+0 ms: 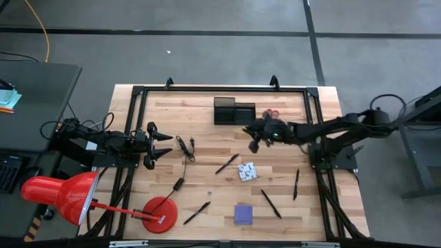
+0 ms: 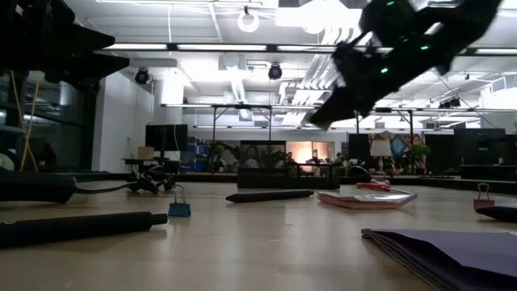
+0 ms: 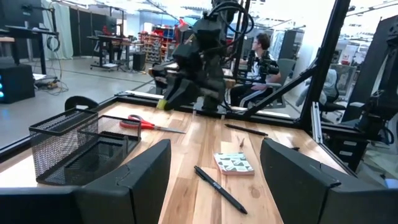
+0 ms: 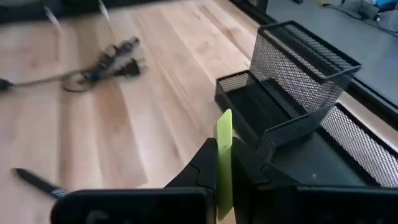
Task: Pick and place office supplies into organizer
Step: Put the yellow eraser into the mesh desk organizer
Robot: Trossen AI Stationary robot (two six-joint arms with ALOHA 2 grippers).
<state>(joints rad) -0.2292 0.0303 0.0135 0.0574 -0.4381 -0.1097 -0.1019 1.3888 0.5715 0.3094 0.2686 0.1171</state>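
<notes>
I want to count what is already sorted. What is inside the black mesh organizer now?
The organizer looks empty where its compartments show. The right gripper, shut on a yellow piece, covers part of the lower tray.

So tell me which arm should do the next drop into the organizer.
Right. Its tool is shut on the yellow piece, right beside the organizer. The left tool hangs open over the table's left side, holding nothing.

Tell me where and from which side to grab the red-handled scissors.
The scissors lie flat beside the organizer, blades shut and pointing away from it. Come straight down and pinch across the blades just past the pivot: they are narrow and clear of the mesh wall. The right tool already holds a yellow piece.
</notes>
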